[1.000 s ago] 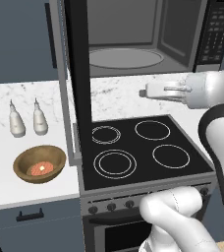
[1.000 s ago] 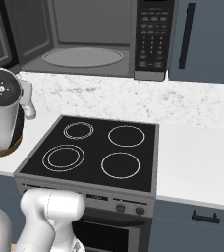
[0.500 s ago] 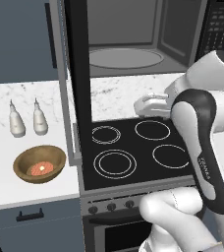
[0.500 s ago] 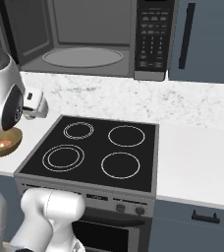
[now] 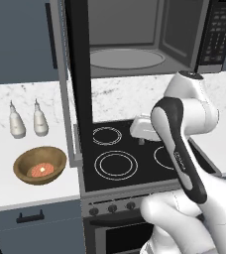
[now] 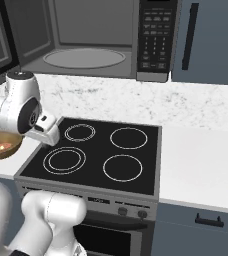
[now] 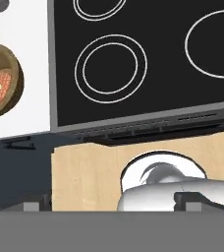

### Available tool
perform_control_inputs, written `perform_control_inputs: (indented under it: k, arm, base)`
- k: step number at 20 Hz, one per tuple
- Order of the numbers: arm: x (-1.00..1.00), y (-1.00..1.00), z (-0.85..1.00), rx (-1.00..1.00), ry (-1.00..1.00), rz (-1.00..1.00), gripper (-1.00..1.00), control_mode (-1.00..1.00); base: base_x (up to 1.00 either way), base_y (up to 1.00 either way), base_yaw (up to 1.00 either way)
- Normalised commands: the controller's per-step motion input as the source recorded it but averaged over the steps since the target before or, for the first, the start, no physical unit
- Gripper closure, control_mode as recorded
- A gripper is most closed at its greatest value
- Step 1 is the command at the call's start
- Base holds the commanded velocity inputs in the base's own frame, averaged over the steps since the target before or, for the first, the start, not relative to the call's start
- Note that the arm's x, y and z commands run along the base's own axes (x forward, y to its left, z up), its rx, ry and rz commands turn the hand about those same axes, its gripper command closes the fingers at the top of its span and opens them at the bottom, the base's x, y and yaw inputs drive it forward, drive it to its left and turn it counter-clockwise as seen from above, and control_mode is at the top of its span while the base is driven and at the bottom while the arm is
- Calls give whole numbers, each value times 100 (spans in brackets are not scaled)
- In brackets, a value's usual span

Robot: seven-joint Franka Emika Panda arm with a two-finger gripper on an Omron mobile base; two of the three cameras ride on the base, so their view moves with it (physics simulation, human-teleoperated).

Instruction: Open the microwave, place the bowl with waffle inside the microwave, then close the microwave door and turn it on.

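The microwave (image 5: 135,34) (image 6: 86,30) stands open above the counter, its grey cavity and glass turntable (image 5: 126,58) bare. The microwave door (image 5: 78,89) is swung out to the left and I see it edge-on, between the stove and the bowl. The bowl with waffle (image 5: 39,165) (image 7: 1,81) sits on the white counter left of the stovetop, partly behind my arm (image 6: 1,145). My gripper (image 5: 142,135) (image 6: 47,134) (image 7: 113,201) hangs open over the stove's left half, pointing down, right of the bowl and apart from it, holding nothing.
The black four-ring stovetop (image 5: 120,163) (image 6: 96,150) lies under the hand. Two white bottles (image 5: 17,121) stand behind the bowl. A blue-grey cabinet door with a black handle (image 6: 191,35) is right of the microwave, above white counter (image 6: 201,155).
My hand has swung down and left from near the microwave's front to just over the stove's left side. The jaws stayed open. Bowl and door have not moved.
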Motion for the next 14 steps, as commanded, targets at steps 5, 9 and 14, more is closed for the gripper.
perform_control_inputs:
  k: [5,9,14]
  arm:
    - [6,15,-87,8,18,-5,-100,-100]
    - [20,44,-59,5,10,4,-100,-100]
    - [19,44,-37,6,0,4,-100,-100]
  base:
    - [0,0,0]
    - [0,0,0]
    - [0,0,0]
